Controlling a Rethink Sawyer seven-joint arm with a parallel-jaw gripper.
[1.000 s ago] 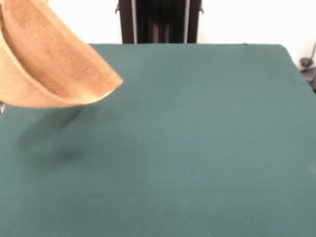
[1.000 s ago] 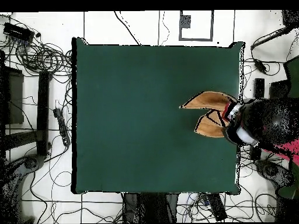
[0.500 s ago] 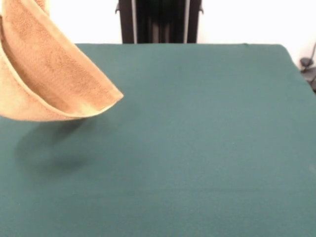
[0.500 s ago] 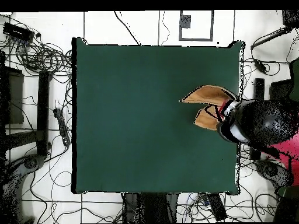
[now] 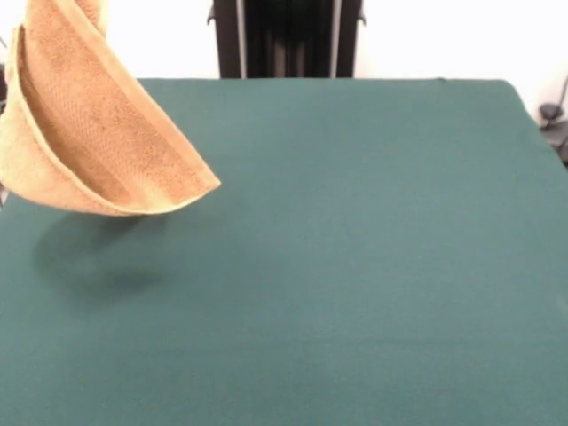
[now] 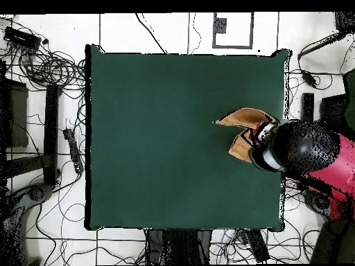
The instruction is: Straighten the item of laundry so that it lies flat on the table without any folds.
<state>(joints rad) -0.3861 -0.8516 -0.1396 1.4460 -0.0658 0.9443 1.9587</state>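
Note:
The golden-tan towel hangs in the air over the left part of the green table in the front view. It is folded into a curved, drooping shape, its top runs off the picture's top edge, and its shadow lies on the cloth below. In the overhead view the towel hangs near the table's right edge. It hangs from the end of my red and black arm. My gripper sits mostly under the arm and holds the towel's upper part. The front view does not show the gripper.
The black pedestal stands at the table's far side in the front view. Cables and boxes lie on the floor around the table in the overhead view. A white sheet lies on the floor beyond the table's top edge.
The arm has shifted slightly inward over the table's right edge. The towel now hangs steeper, its free corner lower, and it looks more bunched from above.

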